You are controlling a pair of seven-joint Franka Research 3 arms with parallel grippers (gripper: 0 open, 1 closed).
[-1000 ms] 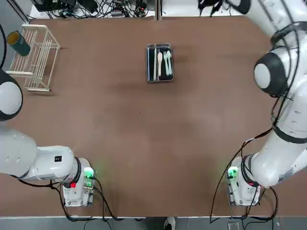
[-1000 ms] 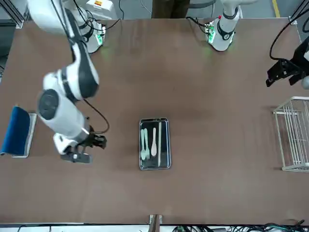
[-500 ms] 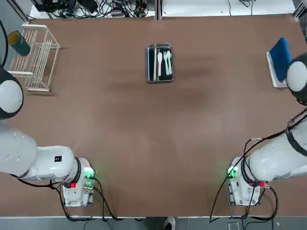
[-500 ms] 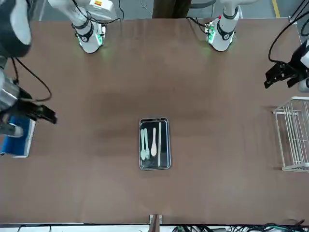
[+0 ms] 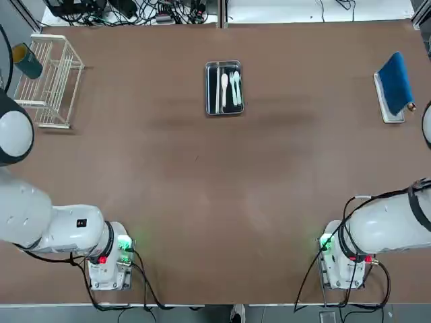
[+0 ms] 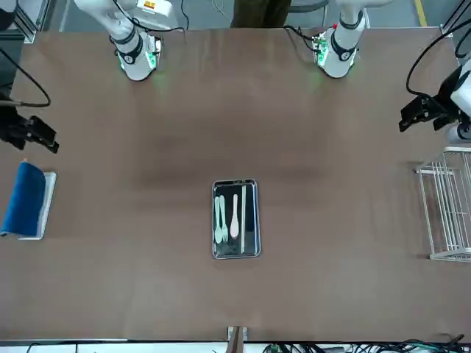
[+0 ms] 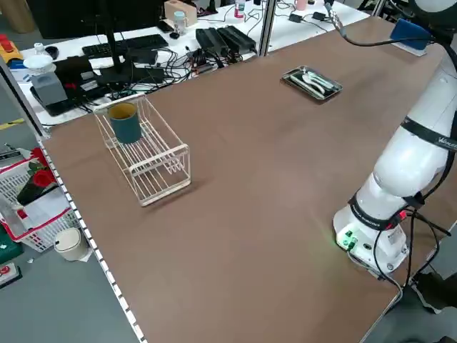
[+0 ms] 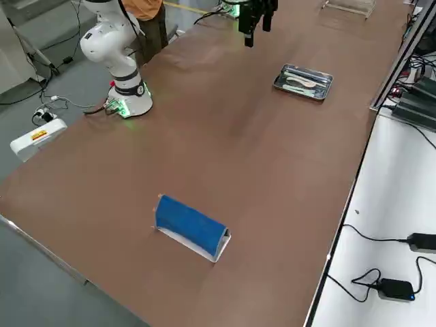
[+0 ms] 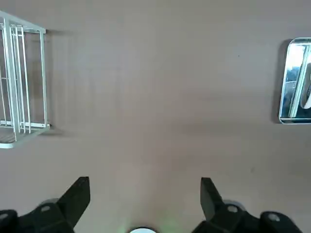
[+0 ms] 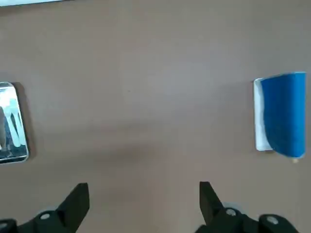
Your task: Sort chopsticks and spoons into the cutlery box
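The cutlery box (image 5: 224, 88) is a shiny metal tray at the far middle of the table, also seen in the front view (image 6: 236, 219). Two pale spoons (image 6: 221, 219) and a pale fork lie in its compartments, and a thin chopstick pair (image 6: 243, 212) lies along one side lane. My left gripper (image 6: 416, 118) hangs open above the table's left part, close to the wire rack; its wrist view shows the left gripper (image 9: 145, 194) with nothing between the fingers. My right gripper (image 6: 32, 133) hovers open near the table's right edge, empty in the right wrist view (image 10: 144, 194).
A white wire rack (image 5: 48, 79) holding a teal cup (image 5: 26, 61) stands at the far left. A blue-topped holder (image 5: 393, 85) lies at the far right. Both arm bases (image 5: 108, 262) stand at the near edge. Cables run behind the far edge.
My right arm has swung away from beside the cutlery box out to the table's right edge, uncovering the blue-topped holder. The left gripper has barely shifted. The tray's contents have not moved.
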